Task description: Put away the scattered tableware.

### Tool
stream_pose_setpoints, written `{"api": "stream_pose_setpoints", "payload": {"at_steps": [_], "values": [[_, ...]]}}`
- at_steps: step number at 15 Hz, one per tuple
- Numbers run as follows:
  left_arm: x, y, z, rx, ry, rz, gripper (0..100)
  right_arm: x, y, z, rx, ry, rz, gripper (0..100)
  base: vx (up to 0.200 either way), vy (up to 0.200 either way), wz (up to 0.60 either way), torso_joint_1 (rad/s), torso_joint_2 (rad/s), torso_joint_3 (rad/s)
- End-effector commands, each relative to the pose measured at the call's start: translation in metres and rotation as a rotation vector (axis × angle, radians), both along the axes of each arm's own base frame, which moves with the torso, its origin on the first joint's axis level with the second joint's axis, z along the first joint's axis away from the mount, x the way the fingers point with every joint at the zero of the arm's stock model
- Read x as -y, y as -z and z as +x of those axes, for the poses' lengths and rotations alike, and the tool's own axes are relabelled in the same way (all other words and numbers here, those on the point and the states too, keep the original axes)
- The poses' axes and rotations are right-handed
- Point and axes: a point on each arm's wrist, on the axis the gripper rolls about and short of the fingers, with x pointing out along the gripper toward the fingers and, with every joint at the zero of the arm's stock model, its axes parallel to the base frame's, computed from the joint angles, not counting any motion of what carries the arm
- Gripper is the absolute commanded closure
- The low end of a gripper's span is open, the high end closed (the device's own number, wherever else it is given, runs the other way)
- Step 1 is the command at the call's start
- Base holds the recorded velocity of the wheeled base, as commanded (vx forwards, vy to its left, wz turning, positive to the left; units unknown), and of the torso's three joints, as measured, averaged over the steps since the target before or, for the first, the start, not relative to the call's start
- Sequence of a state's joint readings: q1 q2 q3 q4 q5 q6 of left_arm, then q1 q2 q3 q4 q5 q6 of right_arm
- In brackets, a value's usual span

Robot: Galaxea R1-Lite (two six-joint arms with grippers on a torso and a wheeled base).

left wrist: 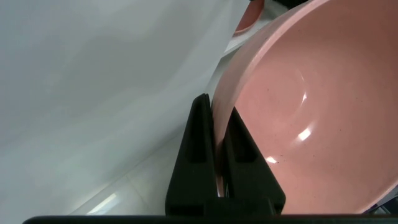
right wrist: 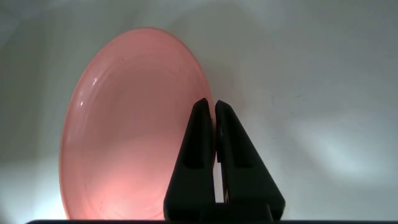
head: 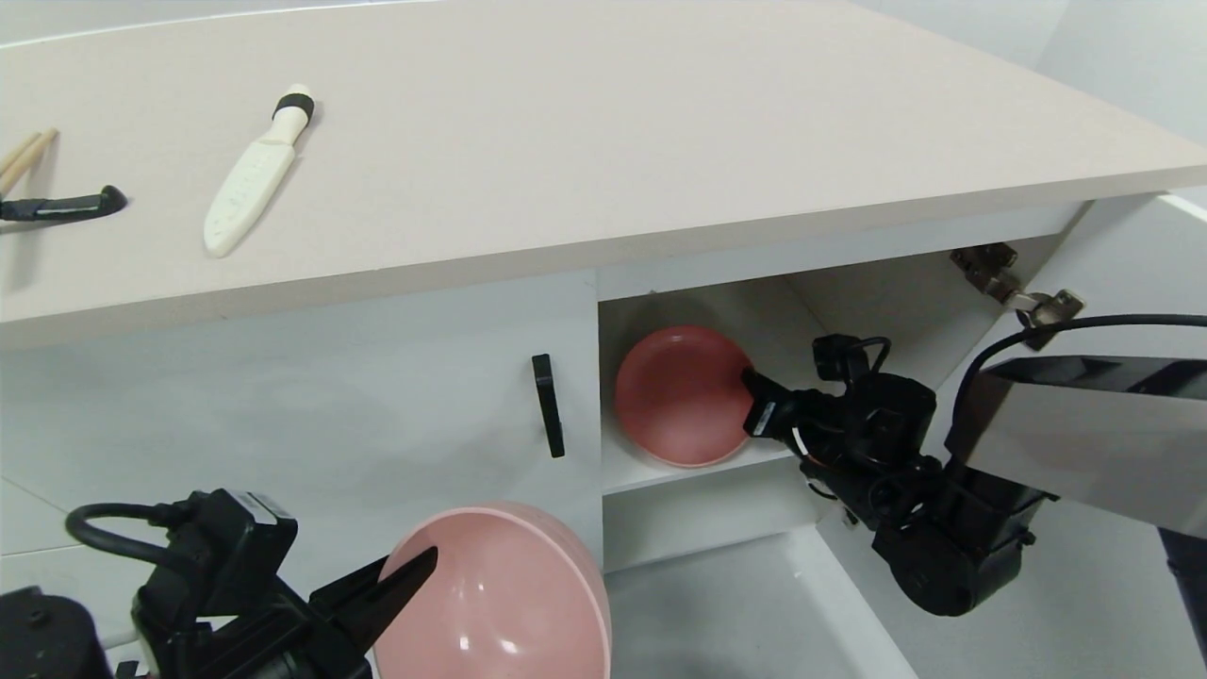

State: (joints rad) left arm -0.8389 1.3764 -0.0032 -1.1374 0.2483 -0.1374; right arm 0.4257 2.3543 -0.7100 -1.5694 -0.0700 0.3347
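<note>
We're at the open cabinet (head: 877,302), and the right gripper (head: 754,385) is inside it, jaws pinched shut on the rim of the red plate (head: 679,396) at the plate's three o'clock edge. The plate is on the upper shelf (head: 641,474), just to three o'clock of the black handle (head: 548,405) on the closed door. It looks propped up toward us rather than lying flat, but we can't tell whether its far edge leans on the back wall.

Down at seven o'clock, the left gripper (head: 420,568) hangs low in front of that closed door. Its jaws are clamped across the rim of the pink bowl (head: 509,594), one finger inside and one outside, and the bowl is in the air, mouth turned toward us.

Up on the counter (head: 660,141), at ten o'clock, the white knife (head: 250,179), the chopsticks (head: 28,151) and a black-handled utensil (head: 66,206) lie untouched.

We judge this to be the plate-stowing step, right at the point of release. The next move calls for the right jaws to open and the arm to draw straight back out of the cabinet without dragging the plate off the shelf edge. That would clear the opening for the bowl, which has to swing toward three o'clock past the door edge. The counter pieces come after that.
</note>
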Motion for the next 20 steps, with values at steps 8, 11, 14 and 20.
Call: {"api": "stream_pose_setpoints", "payload": {"at_steps": [8,11,14,20], "values": [[-0.001,0.0,0.0,0.002,-0.005,-0.004,100,-0.027,0.026,0.011,-0.041,0.038,0.113,100,0.0,0.0,0.0,0.0,0.0,0.0],[0.0,0.0,0.0,0.001,-0.003,-0.003,100,-0.033,0.023,0.019,-0.002,0.105,0.129,100,0.0,0.0,0.0,0.0,0.0,0.0],[0.0,-0.001,0.001,0.003,-0.005,-0.005,100,-0.035,0.023,0.019,0.002,0.101,0.126,100,0.0,0.0,0.0,0.0,0.0,0.0],[0.001,0.0,-0.001,-0.001,0.009,0.002,100,-0.037,0.008,0.033,0.115,0.127,0.027,0,0.0,0.0,0.0,0.0,0.0,0.0]]}}
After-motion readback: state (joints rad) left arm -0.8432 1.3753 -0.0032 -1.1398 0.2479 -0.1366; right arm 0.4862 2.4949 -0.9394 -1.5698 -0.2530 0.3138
